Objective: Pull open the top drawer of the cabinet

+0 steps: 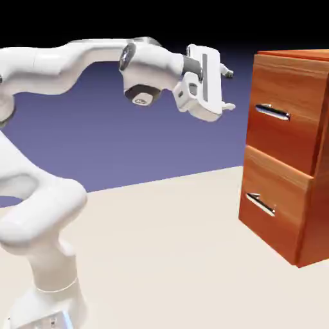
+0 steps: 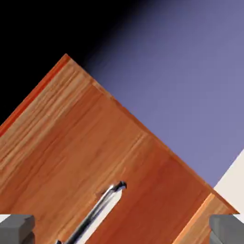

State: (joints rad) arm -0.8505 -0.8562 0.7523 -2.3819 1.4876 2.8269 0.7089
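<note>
The cabinet (image 1: 318, 160) of reddish-brown wood stands at the exterior view's right. Its top drawer (image 1: 292, 90) sits flush and carries a slim silver handle (image 1: 272, 114). My gripper (image 1: 228, 90) hovers to the left of that drawer, slightly above handle height, a short gap away and touching nothing. It is open, with its fingers (image 1: 226, 72) spread apart. In the hand view the top drawer (image 2: 95, 143) fills the lower left, rolled diagonally, and its handle (image 2: 97, 209) runs toward the bottom edge. Both grey fingertips (image 2: 16, 228) sit far apart in the bottom corners of my gripper (image 2: 122, 234).
The lower drawer (image 1: 283, 205) with its own silver handle (image 1: 260, 204) sits under the top one. The cabinet rests on the pale table (image 1: 160, 238). My arm's base (image 1: 45, 283) rises at the lower left.
</note>
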